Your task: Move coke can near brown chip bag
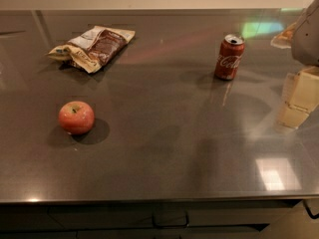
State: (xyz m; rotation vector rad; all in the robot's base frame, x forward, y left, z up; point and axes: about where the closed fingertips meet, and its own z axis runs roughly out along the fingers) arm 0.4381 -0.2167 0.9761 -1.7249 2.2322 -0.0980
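Swing your gripper (299,98), at the bench's (174,153) right edge and open, left to the upright coke can (229,58), gripping mid-body before heading for the brown chip bag (94,48).

Gripper (298,101) at right edge of view: cream, blocky, stacked segments w/ squared corners. Arm (310,34) above it grey, smooth-shelled; tan patch at its edge.
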